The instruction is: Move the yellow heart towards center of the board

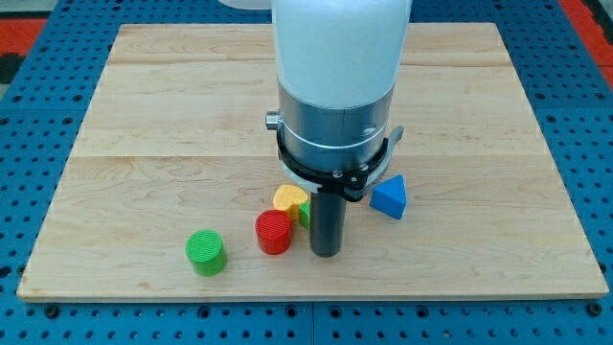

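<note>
small yellow plastic heart block (289, 198) — probably light, stiff, slides easily | push lower edge with my tip (326, 254), just right | no jaws — bare rod

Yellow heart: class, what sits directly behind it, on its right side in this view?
A green block peeks out between the yellow heart and my tip. Only a sliver shows; the heart and rod cover the rest, so its shape cannot be told.

Our arm (337, 57) came straight down from the view's top, its white housing ending in a grey metal collar (335, 134) with a black clamp ring (337, 174). Below it our dark rod (327, 218) stood upright, my tip (326, 254) resting on the tabletop (144, 115).
</note>
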`<state>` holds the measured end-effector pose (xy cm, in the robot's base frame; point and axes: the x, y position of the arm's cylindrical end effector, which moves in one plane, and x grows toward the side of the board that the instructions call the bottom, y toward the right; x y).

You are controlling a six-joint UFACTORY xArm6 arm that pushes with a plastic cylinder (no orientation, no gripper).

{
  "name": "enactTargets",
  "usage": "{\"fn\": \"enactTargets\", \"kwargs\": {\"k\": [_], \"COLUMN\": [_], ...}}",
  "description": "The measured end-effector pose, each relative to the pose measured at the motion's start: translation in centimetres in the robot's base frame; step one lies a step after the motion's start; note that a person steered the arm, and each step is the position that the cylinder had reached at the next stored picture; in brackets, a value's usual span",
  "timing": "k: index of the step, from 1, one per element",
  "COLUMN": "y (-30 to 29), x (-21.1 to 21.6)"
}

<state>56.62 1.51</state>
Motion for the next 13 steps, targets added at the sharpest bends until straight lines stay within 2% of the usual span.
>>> {"fn": "enactTargets", "kwargs": {"k": [2,4,6,10,12,13], "y": [-0.6,-5.7,-5.6,-4.2,-1.8,-2.0], "x": [0.0,0.0,0.2,-5.0,-4.7,-6.5]}}
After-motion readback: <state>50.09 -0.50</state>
